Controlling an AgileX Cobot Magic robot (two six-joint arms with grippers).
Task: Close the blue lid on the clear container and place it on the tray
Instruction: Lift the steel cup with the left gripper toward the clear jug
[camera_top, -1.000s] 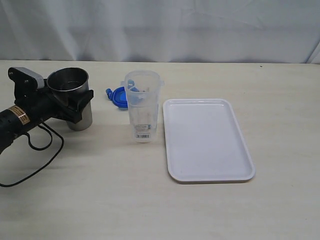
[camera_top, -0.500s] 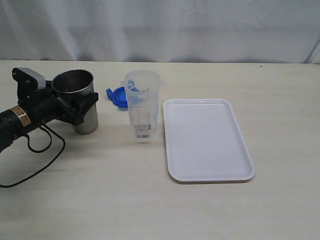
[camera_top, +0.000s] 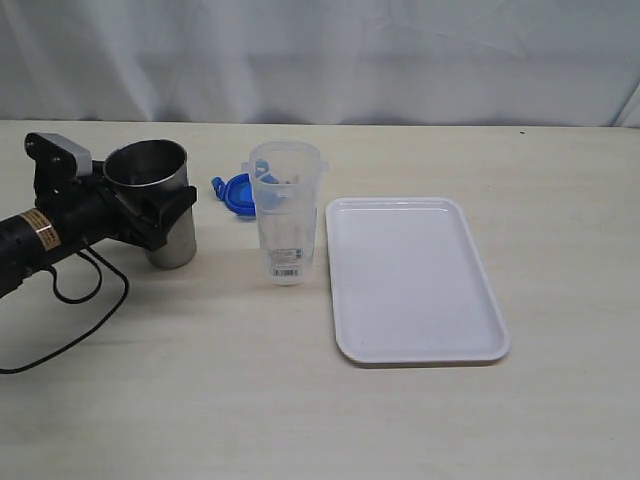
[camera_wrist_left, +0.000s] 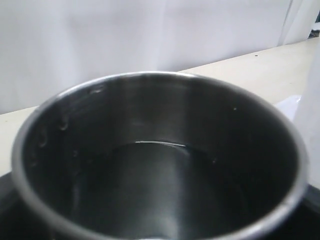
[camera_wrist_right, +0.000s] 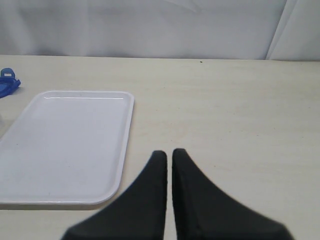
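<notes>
Since a second earlier, the left gripper (camera_top: 160, 212) and the steel cup (camera_top: 175, 245) it carried had shifted a little toward the clear container (camera_top: 285, 225), then settled. In the exterior view the black claw was clamped around the upright cup's wall, with the cup on the left part of the pale table (camera_top: 300, 400). The clear container stood upright and uncapped near the middle, apart from the cup and just beside the long left edge of the tray (camera_top: 415, 280), not on it. The blue lid (camera_top: 235, 192) lay flat on the table just behind the container, partly seen through its wall; whether the two touched could not be told. The white tray lay bare to the right. In the left wrist view the steel cup (camera_wrist_left: 160, 160) filled nearly the whole picture, its mouth open to the camera and its inner wall dark and shiny. In the right wrist view the right gripper (camera_wrist_right: 169, 165) hung over bare table with its two black fingers (camera_wrist_right: 150, 190) pressed together on nothing, the tray (camera_wrist_right: 65, 145) lying near it and a sliver of the blue lid (camera_wrist_right: 7, 85) showing beyond the tray's far corner.
</notes>
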